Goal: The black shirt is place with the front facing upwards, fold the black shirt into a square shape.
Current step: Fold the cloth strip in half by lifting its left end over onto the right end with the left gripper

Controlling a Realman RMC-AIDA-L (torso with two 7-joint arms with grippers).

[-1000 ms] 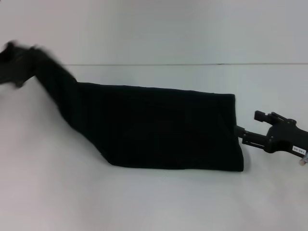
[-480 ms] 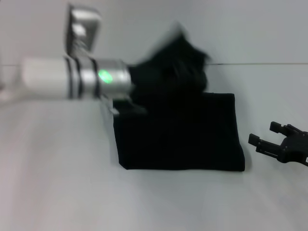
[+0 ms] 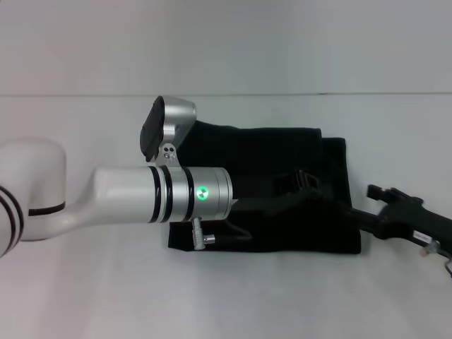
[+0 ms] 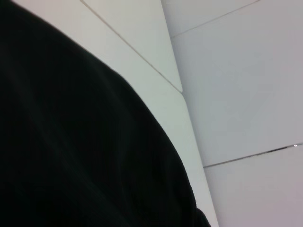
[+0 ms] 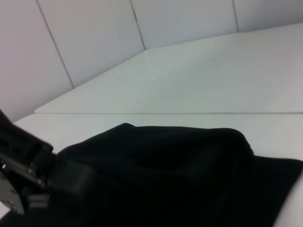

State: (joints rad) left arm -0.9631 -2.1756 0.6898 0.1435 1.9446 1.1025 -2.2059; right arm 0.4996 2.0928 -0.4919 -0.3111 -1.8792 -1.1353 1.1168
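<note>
- The white and silver left arm (image 3: 141,194) reaches across the front of the white table (image 3: 233,296), its green light showing.
- The left gripper (image 3: 305,185) lies over the large plain black cloth shirt (image 3: 282,148); whether its fingers are open or closed on the cloth cannot be told.
- The black shirt lies folded in a roughly square heap at the table's middle.
- The black right gripper (image 3: 376,192) sits just beside the shirt's right edge, fingers spread, holding nothing.
</note>
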